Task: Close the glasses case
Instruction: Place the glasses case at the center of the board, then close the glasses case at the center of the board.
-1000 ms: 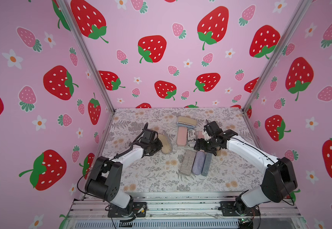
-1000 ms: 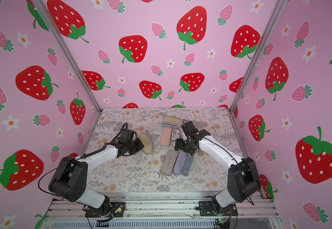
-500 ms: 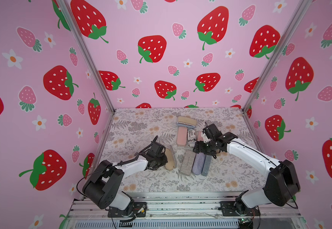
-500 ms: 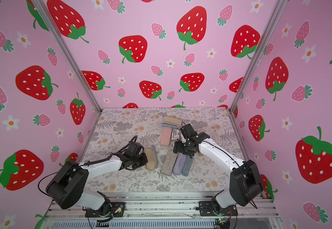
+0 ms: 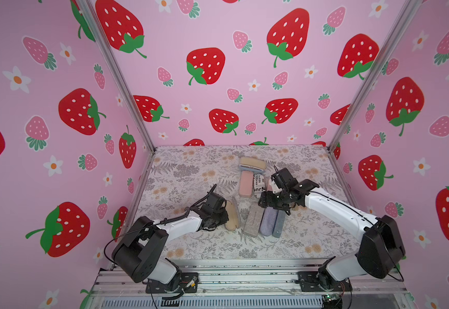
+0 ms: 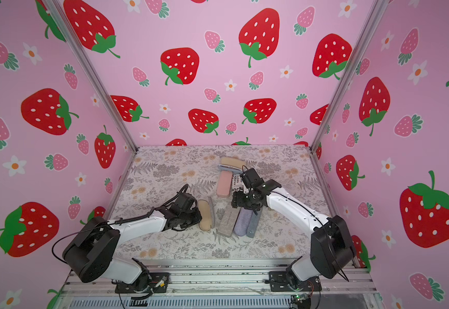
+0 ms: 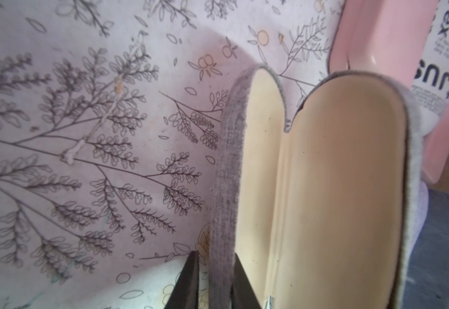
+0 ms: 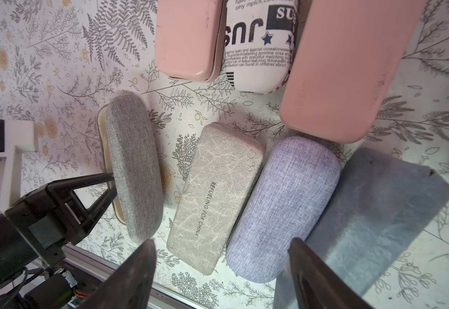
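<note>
Evidently, the glasses case [image 5: 232, 217] was not closed. It lay on the floral bench [image 5: 186, 174] on the left arm's side, toward the front. Its two grey fabric halves were spread in a V, and both top views and the left wrist view showed the cream lining exposed. It sat just beside a marbled beige case [image 5: 254, 220], with a strip of bare bench between them. A lilac case [image 5: 268, 220] and a blue-grey case [image 5: 279, 224] came next in the row, pressed close together.

Left gripper [image 7: 215, 281]: the fingers stood on either side of the wall of one half. One finger lay against the cream inside. The other stood on the grey outside, with a sliver of bench visible between it and the fabric. The jaws were narrow. I could not tell whether they pinched the wall.

Right gripper [image 8: 222, 242]: it hung above the row of closed cases with the jaws spread wide. Nothing sat between them and they touched nothing.

Farther back, a pink case [image 5: 245, 183] and a printed case [image 5: 258, 183] lay side by side, touching.
</note>
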{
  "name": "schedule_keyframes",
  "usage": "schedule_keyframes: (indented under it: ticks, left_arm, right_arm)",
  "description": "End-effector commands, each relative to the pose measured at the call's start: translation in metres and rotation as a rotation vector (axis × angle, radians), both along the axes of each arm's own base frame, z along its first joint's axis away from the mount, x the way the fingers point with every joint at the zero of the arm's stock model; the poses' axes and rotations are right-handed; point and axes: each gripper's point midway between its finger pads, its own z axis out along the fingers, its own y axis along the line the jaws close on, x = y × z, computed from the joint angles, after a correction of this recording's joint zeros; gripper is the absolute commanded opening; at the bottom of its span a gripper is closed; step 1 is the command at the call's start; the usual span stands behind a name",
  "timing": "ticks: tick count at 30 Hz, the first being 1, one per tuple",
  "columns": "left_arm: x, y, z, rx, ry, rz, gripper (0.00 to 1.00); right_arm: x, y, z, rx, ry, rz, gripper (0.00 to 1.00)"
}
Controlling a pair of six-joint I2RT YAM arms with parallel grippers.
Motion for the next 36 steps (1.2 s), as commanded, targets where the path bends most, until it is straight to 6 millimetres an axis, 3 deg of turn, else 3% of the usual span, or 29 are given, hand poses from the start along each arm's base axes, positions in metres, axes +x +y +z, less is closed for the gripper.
schedule_keyframes:
  ticks: [1, 17, 30, 32, 36]
  left_arm:
    - [0.003, -0.001, 0.006, 0.006, -0.020, 0.012, 0.26]
    - [-0.011, 0.016, 0.020, 0.042, -0.051, 0.035, 0.58]
    - [-0.029, 0.050, 0.034, 0.079, -0.109, 0.116, 0.60]
    - [-0.030, 0.055, 0.034, 0.083, -0.116, 0.130, 0.57]
    - [-0.029, 0.061, 0.026, 0.075, -0.104, 0.144, 0.31]
  right_arm:
    - [-0.003, 0.000, -0.007, -0.017, 0.009, -0.002, 0.79]
    - [-0.002, 0.003, 0.002, -0.019, -0.014, 0.010, 0.80]
    - [0.002, 0.018, 0.009, -0.019, -0.025, 0.051, 0.79]
    - [0.004, 0.023, 0.007, -0.024, -0.017, 0.061, 0.73]
    - [0.009, 0.033, 0.000, -0.022, 0.001, 0.073, 0.22]
